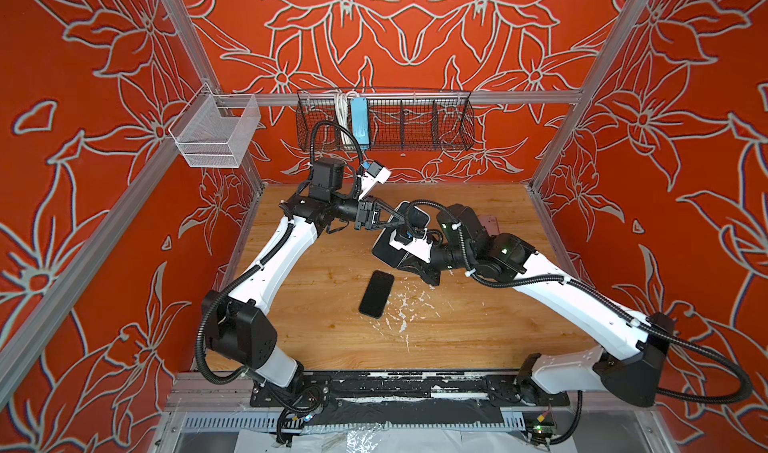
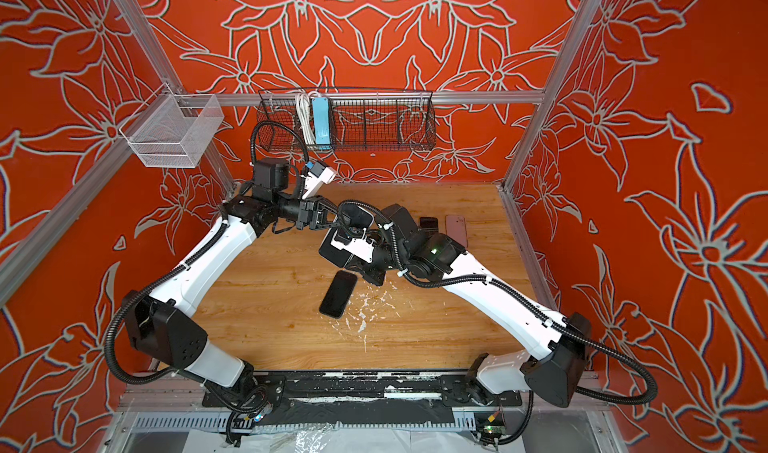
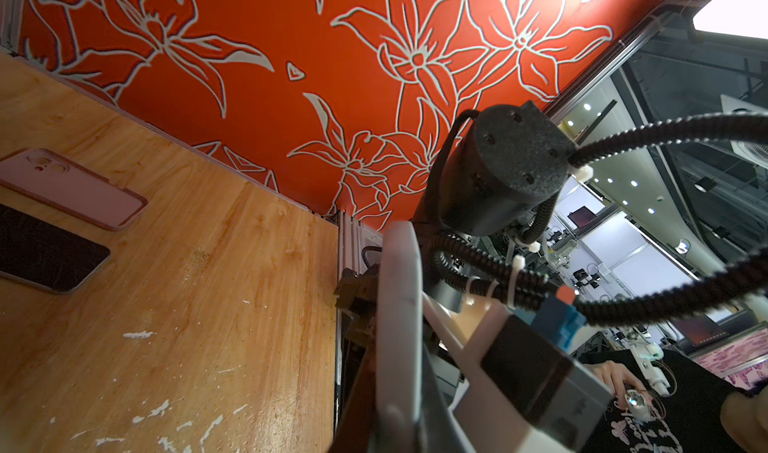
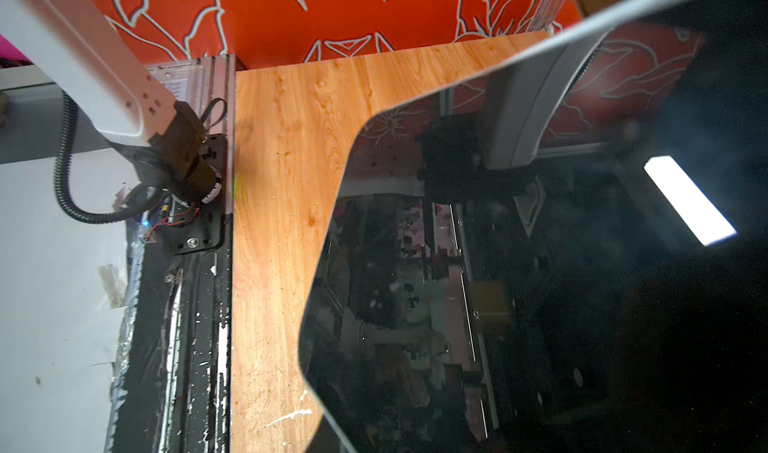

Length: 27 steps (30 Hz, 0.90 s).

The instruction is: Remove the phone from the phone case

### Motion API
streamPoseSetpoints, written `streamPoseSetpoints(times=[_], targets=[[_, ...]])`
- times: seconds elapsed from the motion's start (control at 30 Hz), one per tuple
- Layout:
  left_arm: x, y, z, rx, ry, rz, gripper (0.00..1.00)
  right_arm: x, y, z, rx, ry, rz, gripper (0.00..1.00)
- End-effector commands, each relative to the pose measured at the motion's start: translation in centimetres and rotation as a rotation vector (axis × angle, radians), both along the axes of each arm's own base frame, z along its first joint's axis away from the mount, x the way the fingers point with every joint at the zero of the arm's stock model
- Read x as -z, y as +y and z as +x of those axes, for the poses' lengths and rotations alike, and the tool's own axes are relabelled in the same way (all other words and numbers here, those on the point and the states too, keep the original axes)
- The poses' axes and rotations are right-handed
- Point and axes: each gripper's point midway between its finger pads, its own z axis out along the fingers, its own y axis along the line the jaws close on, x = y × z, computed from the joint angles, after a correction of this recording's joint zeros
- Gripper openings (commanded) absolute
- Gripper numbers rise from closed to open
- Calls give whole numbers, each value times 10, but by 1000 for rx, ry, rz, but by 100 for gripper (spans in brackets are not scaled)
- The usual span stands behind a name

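The phone, black and glossy, hangs tilted above the middle of the table in its pale grey phone case. My left gripper is shut on the case's far end; in the left wrist view the case's grey rim runs edge-on between the jaws. My right gripper is shut on the phone's near end from the right. The dark screen fills the right wrist view, with the grey rim along its far edge. The right fingertips are hidden.
A second black phone lies flat on the wooden table below the held one. A pink case and a dark case lie at the back right. Wire baskets hang on the back rail.
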Motion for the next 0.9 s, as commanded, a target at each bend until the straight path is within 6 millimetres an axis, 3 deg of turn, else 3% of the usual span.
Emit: streamPoseSetpoints(times=[0.0, 0.13, 0.3, 0.4, 0.63, 0.87], targets=[[-3, -12, -3, 6, -12, 8, 0, -44, 14, 16, 30, -206, 137, 9], [-7, -14, -7, -2, -19, 1, 0, -47, 5, 37, 160, -276, 169, 7], [-12, -12, -9, -10, -18, -38, 0, -45, -4, 47, 229, -301, 186, 7], [-9, -12, 0, -71, 1, -13, 0, -46, -5, 41, 195, -244, 226, 10], [-5, -8, 22, -171, 39, 7, 0, -53, -20, 31, 127, -60, 331, 27], [-5, 4, 54, -323, 75, 15, 0, -58, -44, 17, 84, 74, 381, 32]])
